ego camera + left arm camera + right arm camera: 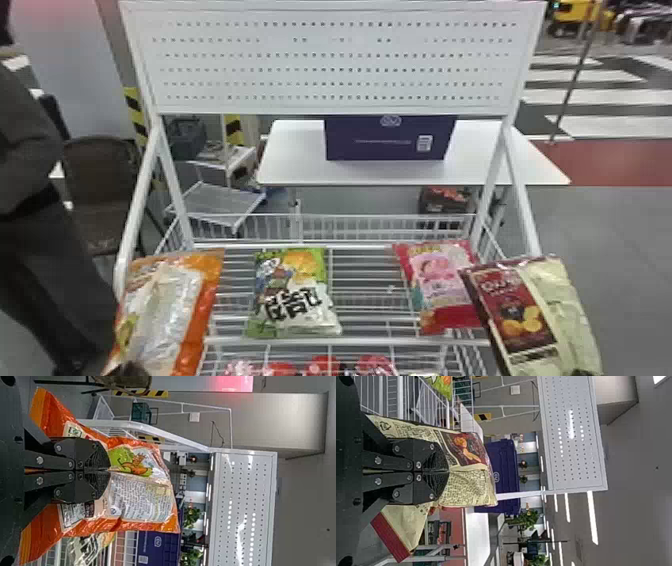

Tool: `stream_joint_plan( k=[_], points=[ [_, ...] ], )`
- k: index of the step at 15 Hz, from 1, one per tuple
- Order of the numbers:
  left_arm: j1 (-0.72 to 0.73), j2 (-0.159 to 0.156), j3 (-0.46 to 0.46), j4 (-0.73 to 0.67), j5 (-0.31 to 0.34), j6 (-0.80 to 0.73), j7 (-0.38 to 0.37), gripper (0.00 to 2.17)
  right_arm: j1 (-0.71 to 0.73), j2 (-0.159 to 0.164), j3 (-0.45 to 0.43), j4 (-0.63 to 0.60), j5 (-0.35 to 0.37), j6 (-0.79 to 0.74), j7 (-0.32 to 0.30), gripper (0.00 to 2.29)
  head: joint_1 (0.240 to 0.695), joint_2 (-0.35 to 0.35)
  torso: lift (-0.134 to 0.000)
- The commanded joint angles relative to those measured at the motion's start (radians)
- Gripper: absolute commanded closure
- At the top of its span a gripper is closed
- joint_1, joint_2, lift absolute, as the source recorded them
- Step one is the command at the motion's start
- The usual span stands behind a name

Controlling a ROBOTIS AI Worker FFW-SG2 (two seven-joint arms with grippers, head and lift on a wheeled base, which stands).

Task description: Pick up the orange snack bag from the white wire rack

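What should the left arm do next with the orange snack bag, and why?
Probably ease the orange snack bag slightly up and back from the rack: the left fingers are closed on it, and in the head view it overlaps the rack's left side.

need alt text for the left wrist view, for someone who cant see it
The left end effector pinches an orange snack bag by its printed face, fingers closed on the packaging, seen close up. Beyond the bag are a white perforated panel, a purple box and part of another snack bag.
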Motion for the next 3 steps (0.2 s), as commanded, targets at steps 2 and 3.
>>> stream_joint_plan(
  k=[2,3],
  points=[
    [0.000,0.000,0.002,0.002,0.000,-0.003,0.000,2.15,-0.001,0.000,0.000,0.001,0.000,0.000,0.000,2.26,0.499,0.000,0.000],
    [0.000,0.000,0.002,0.002,0.000,-0.003,0.000,2.15,-0.001,0.000,0.000,0.003,0.000,0.000,0.000,2.26,0.499,0.000,0.000]
  ],
)
